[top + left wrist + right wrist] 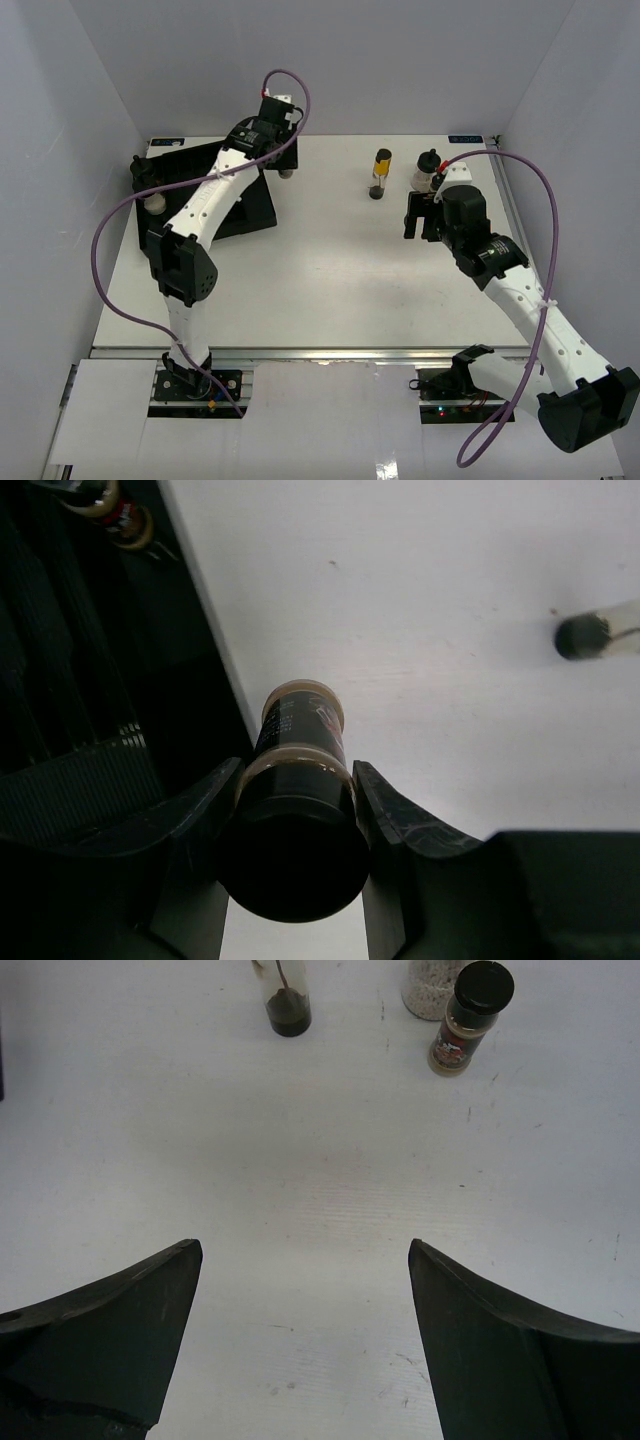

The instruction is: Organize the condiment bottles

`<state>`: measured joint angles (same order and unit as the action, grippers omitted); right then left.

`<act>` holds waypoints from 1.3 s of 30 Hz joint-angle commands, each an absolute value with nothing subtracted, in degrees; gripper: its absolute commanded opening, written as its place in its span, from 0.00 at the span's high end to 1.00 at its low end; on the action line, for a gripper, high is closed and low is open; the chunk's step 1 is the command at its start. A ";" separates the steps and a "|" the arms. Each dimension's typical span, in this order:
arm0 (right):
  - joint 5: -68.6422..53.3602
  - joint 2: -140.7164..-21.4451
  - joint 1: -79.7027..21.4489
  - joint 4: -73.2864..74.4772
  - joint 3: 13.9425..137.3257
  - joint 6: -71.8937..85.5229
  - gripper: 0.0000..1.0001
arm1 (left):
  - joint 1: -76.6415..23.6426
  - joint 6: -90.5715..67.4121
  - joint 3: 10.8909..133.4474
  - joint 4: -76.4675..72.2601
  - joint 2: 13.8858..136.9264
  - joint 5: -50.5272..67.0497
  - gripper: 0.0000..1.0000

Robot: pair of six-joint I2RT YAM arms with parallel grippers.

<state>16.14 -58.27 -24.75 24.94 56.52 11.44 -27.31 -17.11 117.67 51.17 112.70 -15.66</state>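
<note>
Clenched on a small cylindrical jar (300, 715): left gripper (297, 775), smooth black fingers (395, 825) squeezing the clear wall just below a broad matte black cap, with dark brown contents and a printed label showing. Hangs just beside the right rim of the ribbed black tray (195, 200), over white tabletop (320, 280); the base is well clear of the table. At the tray's left edge, a black-capped jar (143, 172) and a pale-filled jar (153, 203); inside the tray, another labelled jar (105, 505). Mid-table, standing alone, a tall slim bottle (381, 168), a clear tube with a yellow band and a dark bottom. Further right, close together, a round jar of pale grains (428, 985) and a tan spice jar (463, 1022) with a glossy black cap. On the right, right gripper (303, 1250): wedge-shaped black fingers spread wide, released, hovering over bare table apart from both jars.
</note>
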 commanded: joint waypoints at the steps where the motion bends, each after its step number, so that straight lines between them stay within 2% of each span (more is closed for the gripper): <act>1: 14.64 -55.55 -24.56 21.62 55.71 10.46 0.10 | -20.99 -16.26 119.72 52.49 114.67 -11.09 1.00; 11: 13.13 -54.29 -24.52 21.45 55.62 10.51 0.10 | -14.08 -15.35 119.87 48.41 121.11 -8.09 1.00; 18: 13.27 -53.28 -24.52 21.61 55.63 10.46 0.10 | -13.12 -12.86 120.36 44.83 125.34 -11.02 1.00; 36: 13.03 -54.33 -24.52 21.88 57.34 9.87 0.10 | -8.63 -9.87 124.62 42.95 131.89 -8.33 1.00; 39: 13.12 -54.38 -24.52 21.88 57.57 9.76 0.10 | -8.21 -9.70 126.38 43.38 133.60 -7.63 0.96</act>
<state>13.30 -54.23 -24.75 23.81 55.59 10.79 -8.84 -10.78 122.73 44.19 132.68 -8.82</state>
